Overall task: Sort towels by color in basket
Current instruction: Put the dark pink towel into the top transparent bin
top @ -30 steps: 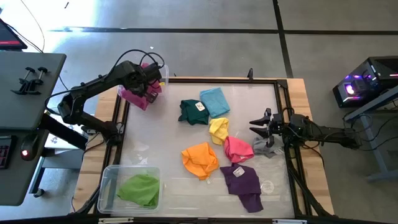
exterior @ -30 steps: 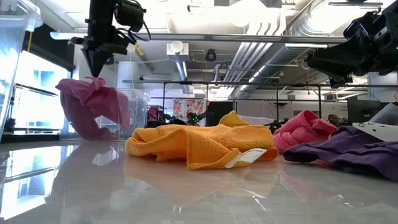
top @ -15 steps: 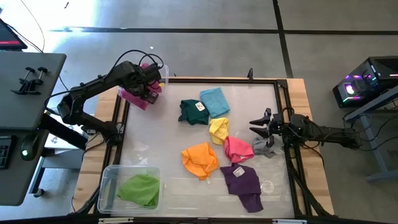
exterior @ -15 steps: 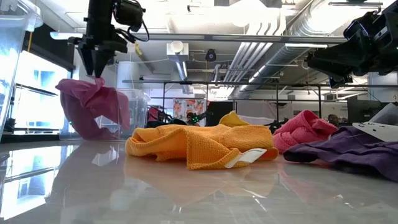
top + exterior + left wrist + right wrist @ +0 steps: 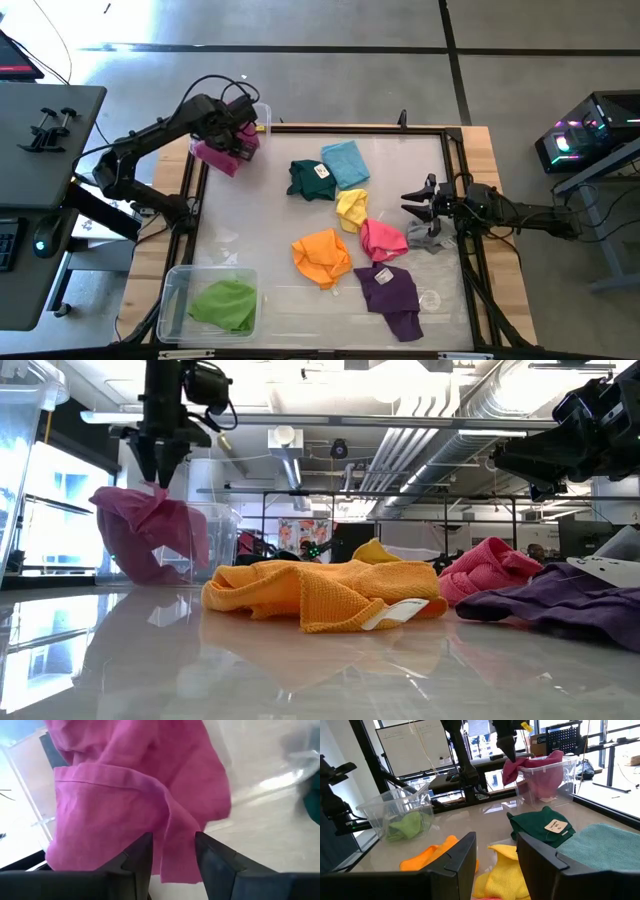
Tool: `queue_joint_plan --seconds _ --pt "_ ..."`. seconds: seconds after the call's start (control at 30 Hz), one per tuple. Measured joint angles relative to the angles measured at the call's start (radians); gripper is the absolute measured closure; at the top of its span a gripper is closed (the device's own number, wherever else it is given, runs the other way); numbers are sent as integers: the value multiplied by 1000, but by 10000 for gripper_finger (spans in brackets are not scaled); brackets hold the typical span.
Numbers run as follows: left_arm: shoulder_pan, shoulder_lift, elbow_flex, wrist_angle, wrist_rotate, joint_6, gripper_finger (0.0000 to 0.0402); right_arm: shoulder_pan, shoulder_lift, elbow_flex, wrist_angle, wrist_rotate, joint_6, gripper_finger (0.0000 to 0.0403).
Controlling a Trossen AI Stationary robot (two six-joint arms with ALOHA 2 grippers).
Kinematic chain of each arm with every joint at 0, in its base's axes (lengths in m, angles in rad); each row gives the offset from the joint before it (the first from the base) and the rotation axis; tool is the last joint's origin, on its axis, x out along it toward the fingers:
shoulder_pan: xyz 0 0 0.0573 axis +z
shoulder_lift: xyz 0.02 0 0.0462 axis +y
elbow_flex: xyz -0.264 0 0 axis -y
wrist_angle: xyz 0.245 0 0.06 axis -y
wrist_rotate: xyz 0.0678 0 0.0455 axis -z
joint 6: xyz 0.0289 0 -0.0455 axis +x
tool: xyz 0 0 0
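Magenta towel (image 5: 215, 152) draped over rim of clear bin (image 5: 552, 774) at far left table corner, hanging down its wall. Left gripper (image 5: 160, 472) just above, jaws parted, gripping nothing. Lime towel (image 5: 224, 304) in near clear bin (image 5: 172, 292). Right gripper (image 5: 414, 205) parted, empty, beside grey towel (image 5: 426, 238).

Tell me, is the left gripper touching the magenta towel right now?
Cannot tell. In the low view the left gripper tips sit right at the top fold of the magenta towel; neither contact nor gap shows plainly.
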Motion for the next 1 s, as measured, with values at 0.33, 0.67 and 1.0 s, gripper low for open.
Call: queue_joint_plan --seconds 0.33,0.67,1.0 --pt "0 2 -60 35 121 -8 273 0 0 0 0 0 0 265" --pt "-1 -4 -31 7 44 46 374 0 0 0 0 0 0 265" --pt "-18 -7 183 20 -374 131 399 0 0 0 0 0 0 265"
